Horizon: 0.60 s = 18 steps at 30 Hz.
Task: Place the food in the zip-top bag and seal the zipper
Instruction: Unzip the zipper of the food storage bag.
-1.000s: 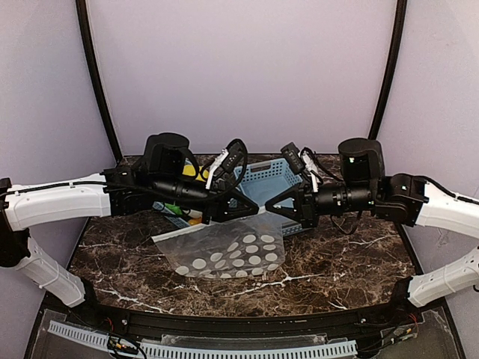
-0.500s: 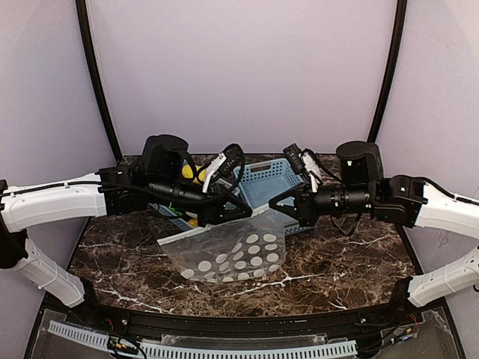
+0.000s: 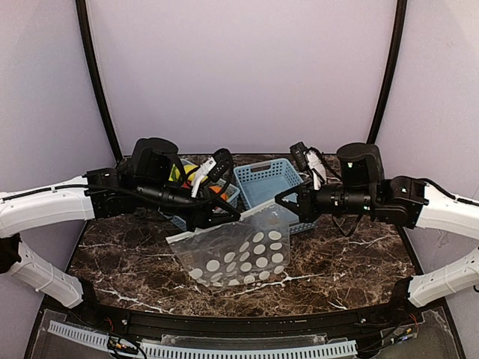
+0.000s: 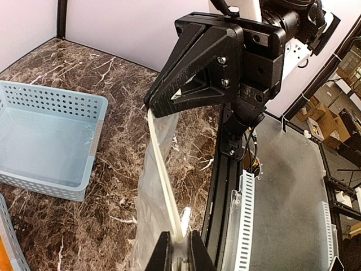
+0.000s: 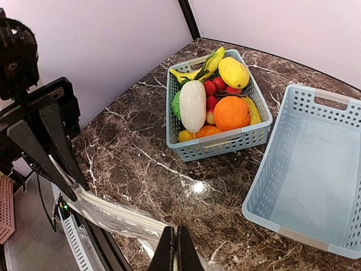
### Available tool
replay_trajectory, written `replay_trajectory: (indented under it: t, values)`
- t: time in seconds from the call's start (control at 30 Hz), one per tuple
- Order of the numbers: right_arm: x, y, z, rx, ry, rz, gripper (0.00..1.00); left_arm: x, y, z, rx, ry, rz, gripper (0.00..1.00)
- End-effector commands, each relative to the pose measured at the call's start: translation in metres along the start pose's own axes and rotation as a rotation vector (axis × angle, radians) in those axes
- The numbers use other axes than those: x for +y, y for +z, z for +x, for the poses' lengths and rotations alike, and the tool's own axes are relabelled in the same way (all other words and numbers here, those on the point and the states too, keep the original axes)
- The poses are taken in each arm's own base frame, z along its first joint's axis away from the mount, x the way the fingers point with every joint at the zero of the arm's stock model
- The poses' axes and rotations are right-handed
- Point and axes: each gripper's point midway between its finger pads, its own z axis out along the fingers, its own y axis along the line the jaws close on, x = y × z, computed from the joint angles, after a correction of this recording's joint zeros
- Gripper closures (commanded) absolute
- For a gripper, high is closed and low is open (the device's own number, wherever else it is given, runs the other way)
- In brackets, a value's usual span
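Lilac walls, dark marble table. Bag hung over the table's middle with its mouth edge stretched taut between both arms, likely so the zipper could be worked open. Nothing seen inside it. Empty basket sat behind it toward the far edge. Food was all in the other basket, to its left. Left gripper was pinched tight partway along the mouth edge, right gripper clamped on one corner.

The left hand has drawn back toward 9 o'clock and the right hand toward 3 o'clock, stretching the zipper between them, while the zip-top bag has shifted toward 3 o'clock.
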Motion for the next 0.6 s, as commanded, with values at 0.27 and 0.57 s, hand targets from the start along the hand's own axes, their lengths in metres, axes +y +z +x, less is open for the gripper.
replay_trajectory:
  t: [0.27,0.57]
  values:
    - [-0.055,-0.014,-0.011,-0.070,0.087,0.199,1.00,0.004,-0.025,0.041,0.111,-0.043,-0.056,0.99]
    - [-0.066,-0.018,-0.012,-0.084,0.118,0.226,1.00,0.011,-0.035,0.046,0.122,-0.053,-0.089,0.99]
